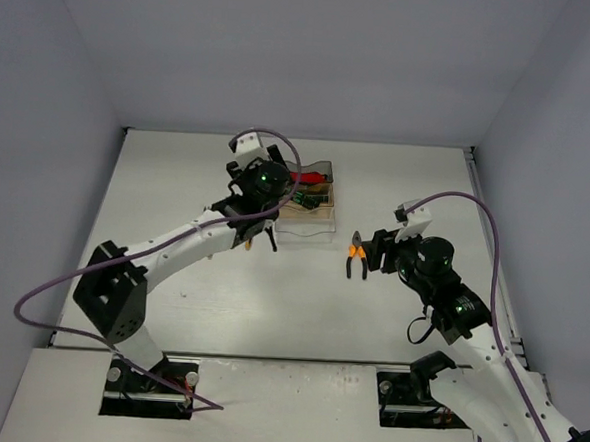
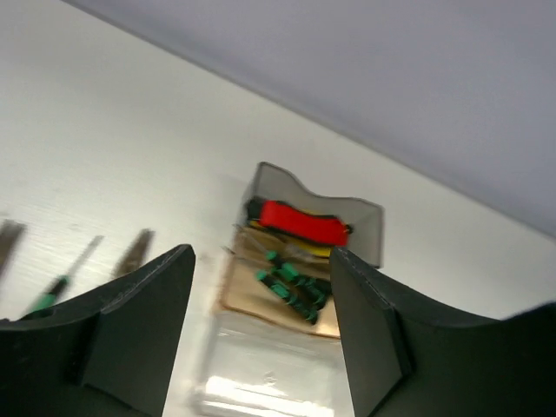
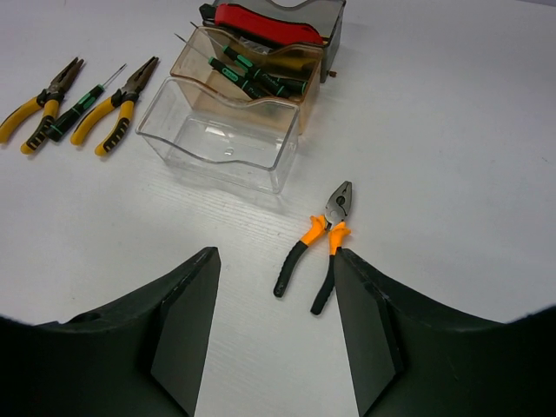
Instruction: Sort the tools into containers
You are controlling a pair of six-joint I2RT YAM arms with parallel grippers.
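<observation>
Two robot arms hang over a white tabletop (image 3: 452,174). The right tool (image 3: 276,261) has its fingers partly open with nothing between them. It is above a pair of orange-handled pliers (image 3: 326,233) lying flat on the tabletop. In the right wrist view their nose points toward 1 o'clock and their black-tipped handles toward 7 o'clock.

The pliers sit apart from the three joined bins (image 1: 310,217), at 5 o'clock from the clear bin (image 3: 217,152). Behind the clear bin, toward 12 o'clock, is the amber bin (image 3: 187,61), holding several green-black screwdrivers (image 3: 256,78). Beyond it is the grey bin (image 3: 334,35), holding a red-handled cutter (image 3: 261,22).

At 9 o'clock from the bins, two yellow-handled pliers (image 3: 117,109) lie on the tabletop with a single screwdriver (image 3: 74,109) between them, all outside the bins.

The left tool (image 2: 261,261) is also partly open and holds nothing. Its blurred wrist view looks along the row of bins from the clear end. In the top view the left arm reaches over the bins, at 10 o'clock from the right tool.
</observation>
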